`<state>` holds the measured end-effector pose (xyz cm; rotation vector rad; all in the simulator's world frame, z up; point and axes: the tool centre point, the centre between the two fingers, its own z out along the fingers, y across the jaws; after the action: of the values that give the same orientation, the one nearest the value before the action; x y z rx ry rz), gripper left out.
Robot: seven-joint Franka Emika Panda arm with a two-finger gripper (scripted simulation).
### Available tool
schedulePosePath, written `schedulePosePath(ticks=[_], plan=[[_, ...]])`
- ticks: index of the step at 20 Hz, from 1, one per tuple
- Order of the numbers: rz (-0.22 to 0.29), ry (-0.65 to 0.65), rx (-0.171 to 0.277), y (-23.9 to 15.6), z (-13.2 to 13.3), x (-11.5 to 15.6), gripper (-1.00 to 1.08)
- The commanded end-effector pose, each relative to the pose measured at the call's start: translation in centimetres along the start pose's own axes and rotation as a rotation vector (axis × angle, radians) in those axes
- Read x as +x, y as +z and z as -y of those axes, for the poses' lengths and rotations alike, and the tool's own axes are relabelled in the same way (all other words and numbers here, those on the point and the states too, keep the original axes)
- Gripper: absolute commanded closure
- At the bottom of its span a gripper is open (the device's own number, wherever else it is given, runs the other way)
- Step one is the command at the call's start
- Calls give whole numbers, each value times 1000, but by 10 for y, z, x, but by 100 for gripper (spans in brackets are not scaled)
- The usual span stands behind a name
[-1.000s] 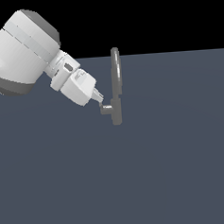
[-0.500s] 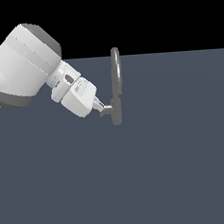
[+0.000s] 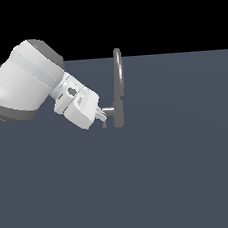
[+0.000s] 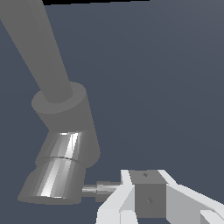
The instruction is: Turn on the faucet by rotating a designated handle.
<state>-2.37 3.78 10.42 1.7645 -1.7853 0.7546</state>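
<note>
The hand [image 3: 102,115] is meeting the rigid, slick handle [image 3: 107,109] at the faucet's [image 3: 118,86] nine o'clock; finger opening is unclear; pushing near its tip looks best.

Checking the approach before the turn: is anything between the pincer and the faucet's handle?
Nothing visible stands between them. In the exterior view the pincer is already at the handle, on the exterior view's left of the faucet. The wrist view shows the stub running right up to the fingers.
</note>
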Motion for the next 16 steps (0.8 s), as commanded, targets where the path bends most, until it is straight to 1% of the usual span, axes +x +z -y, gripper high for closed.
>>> schedulePosePath(ticks=[1, 8, 9, 10, 16], plan=[[-6, -11, -9, 13, -3, -11, 108], [-8, -17, -20, 37, -2, -34, 108], [-8, -17, -20, 37, -2, -34, 108], [1, 12, 13, 18, 13, -17, 108], [-2, 2, 2, 31, 21, -30, 108]])
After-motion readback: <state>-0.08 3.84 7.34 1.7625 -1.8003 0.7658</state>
